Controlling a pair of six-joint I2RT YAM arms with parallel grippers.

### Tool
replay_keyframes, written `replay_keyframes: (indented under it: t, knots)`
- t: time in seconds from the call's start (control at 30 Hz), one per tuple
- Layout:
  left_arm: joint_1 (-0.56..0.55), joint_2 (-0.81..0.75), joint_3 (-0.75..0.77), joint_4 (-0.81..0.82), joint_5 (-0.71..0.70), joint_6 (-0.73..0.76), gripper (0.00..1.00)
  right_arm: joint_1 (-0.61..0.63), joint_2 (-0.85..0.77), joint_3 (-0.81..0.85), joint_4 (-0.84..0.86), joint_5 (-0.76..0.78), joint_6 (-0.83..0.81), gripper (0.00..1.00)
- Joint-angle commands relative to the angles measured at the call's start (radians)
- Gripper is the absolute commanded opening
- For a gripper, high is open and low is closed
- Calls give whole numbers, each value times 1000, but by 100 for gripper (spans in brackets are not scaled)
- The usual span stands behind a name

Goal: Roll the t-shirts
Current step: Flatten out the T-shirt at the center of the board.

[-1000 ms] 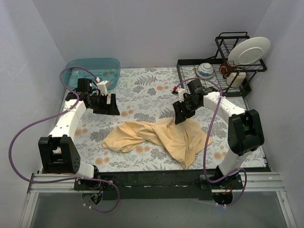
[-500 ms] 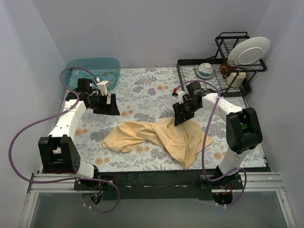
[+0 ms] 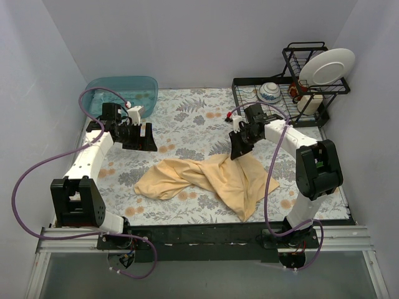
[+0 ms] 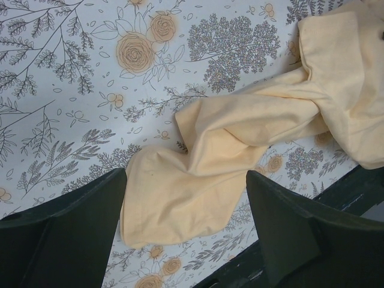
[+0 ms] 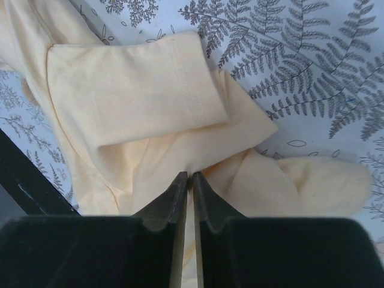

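One pale yellow-beige t-shirt (image 3: 212,180) lies crumpled on the floral table cover (image 3: 187,112), bunched in folds from centre left to front right. My right gripper (image 3: 237,151) is down at the shirt's far edge, near a sleeve (image 5: 129,90). Its jaws are shut on a fold of the t-shirt (image 5: 191,174). My left gripper (image 3: 138,138) hovers open above the table to the far left of the shirt. In the left wrist view the t-shirt (image 4: 240,144) lies below, between the wide-apart fingers (image 4: 66,234), untouched.
A blue plastic tub (image 3: 121,93) stands at the back left. A black dish rack (image 3: 293,93) with a white plate (image 3: 327,65) and a bowl (image 3: 270,92) stands at the back right. The table's dark front rail (image 3: 206,233) runs along the near edge.
My right gripper has closed on the shirt's far edge and shifted slightly. The left arm has not moved.
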Motion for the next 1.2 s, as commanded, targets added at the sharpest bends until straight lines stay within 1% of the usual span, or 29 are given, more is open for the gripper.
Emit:
replay_keyframes:
  t: [0.0,0.1,0.17,0.3,0.33,0.4,0.43,0.5,0.53,0.63,0.67,0.73,0.77,0.8,0.83,0.9,0.93,0.97,1.0,1.03,1.07,1.1,1.13,1.17]
  knots:
    - [1,9,20,18,29,-5,81,2,-13,86,19,38,-73,8]
    - [1,29,36,26,47,-13,81,14,-49,90,15,68,-131,1]
    - [1,39,43,29,54,-14,81,33,-94,81,7,73,-177,1]
    - [1,52,46,40,69,-19,81,65,-180,2,-8,56,-216,1]
    - [1,55,45,41,75,-20,81,83,-200,-14,-16,56,-225,1]
    - [1,58,48,44,80,-26,81,117,-263,-43,-54,61,-294,1]
    - [1,56,48,49,89,-26,81,161,-286,-70,-66,67,-327,1]
    - [1,53,49,49,92,-31,81,211,-344,-95,-125,65,-425,1]
    - [1,50,51,49,92,-33,81,252,-362,-132,-134,64,-444,1]
    - [1,53,49,49,101,-36,80,280,-404,-196,-154,44,-454,1]
    - [1,55,46,51,101,-34,80,280,-415,-215,-155,42,-451,5]
    - [1,55,43,48,103,-33,81,280,-422,-233,-157,56,-437,20]
    - [1,53,42,48,100,-33,81,278,-434,-244,-143,108,-415,30]
    - [1,52,43,44,100,-31,80,271,-441,-244,-111,134,-391,33]
    - [1,49,43,43,100,-31,80,236,-445,-238,-105,147,-341,34]
    - [1,45,37,43,98,-29,81,180,-436,-206,-85,135,-285,37]
    - [1,44,36,43,98,-31,81,119,-430,-197,-62,128,-221,38]
    - [1,42,34,44,98,-36,81,87,-416,-190,-51,116,-179,40]
    - [1,42,31,44,98,-37,81,53,-407,-181,-42,99,-147,40]
    - [1,41,31,44,98,-39,80,-16,-396,-181,-31,87,-116,41]
    - [1,38,33,44,98,-39,81,-48,-375,-184,-31,50,-58,42]
    - [-1,36,33,43,97,-39,81,-82,-366,-190,-30,36,-40,42]
    - [-1,36,34,43,89,-39,81,-144,-356,-196,-28,27,-17,41]
    - [-1,33,33,38,87,-36,81,-174,-344,-204,-31,6,15,40]
